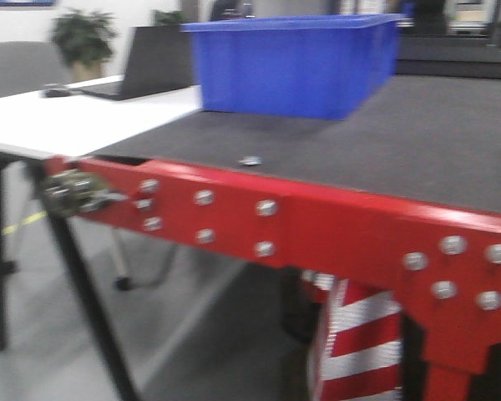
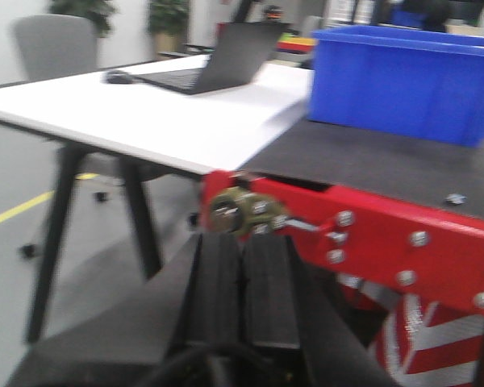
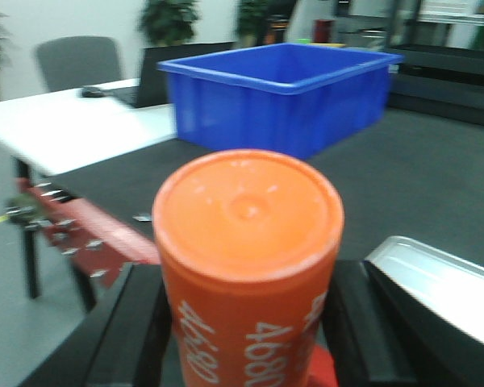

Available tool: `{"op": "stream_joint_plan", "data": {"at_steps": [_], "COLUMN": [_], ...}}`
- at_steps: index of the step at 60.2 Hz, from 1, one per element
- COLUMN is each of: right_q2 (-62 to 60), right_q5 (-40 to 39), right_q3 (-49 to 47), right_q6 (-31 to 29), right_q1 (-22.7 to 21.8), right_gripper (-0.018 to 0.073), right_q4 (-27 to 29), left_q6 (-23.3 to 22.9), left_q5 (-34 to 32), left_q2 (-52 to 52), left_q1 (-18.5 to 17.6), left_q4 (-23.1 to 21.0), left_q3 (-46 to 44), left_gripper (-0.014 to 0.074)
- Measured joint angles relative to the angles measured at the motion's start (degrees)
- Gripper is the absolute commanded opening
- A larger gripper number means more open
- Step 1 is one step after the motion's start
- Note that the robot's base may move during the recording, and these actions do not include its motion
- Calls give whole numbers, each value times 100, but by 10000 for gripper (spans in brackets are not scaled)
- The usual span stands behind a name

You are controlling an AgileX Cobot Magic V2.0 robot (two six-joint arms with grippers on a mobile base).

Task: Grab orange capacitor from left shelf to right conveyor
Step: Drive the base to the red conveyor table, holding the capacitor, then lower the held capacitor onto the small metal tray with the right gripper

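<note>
With the right fingers [image 3: 121, 339] clenched on the upright orange capacitor [image 3: 248, 242] at the red front edge of the right conveyor [image 3: 436, 169], and the left fingers [image 2: 218, 290] pressed together empty, carry it over the belt, keep it level, and release only once its base sits flat.

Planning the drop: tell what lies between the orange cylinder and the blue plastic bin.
Right wrist view: only bare dark grey belt lies between orange 4680-printed cylinder and blue plastic bin.
</note>
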Motion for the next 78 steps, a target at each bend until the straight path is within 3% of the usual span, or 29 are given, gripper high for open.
{"op": "stream_joint_plan", "data": {"at_steps": [78], "right_q2": [0], "right_q5": [0], "right_q3": [0], "right_q6": [0], "right_q1": [0], "right_gripper": [64], "right_q4": [0], "left_q6": [0], "left_q5": [0], "left_q2": [0], "left_q1": [0], "left_q4": [0], "left_q3": [0], "left_gripper": [-105]}}
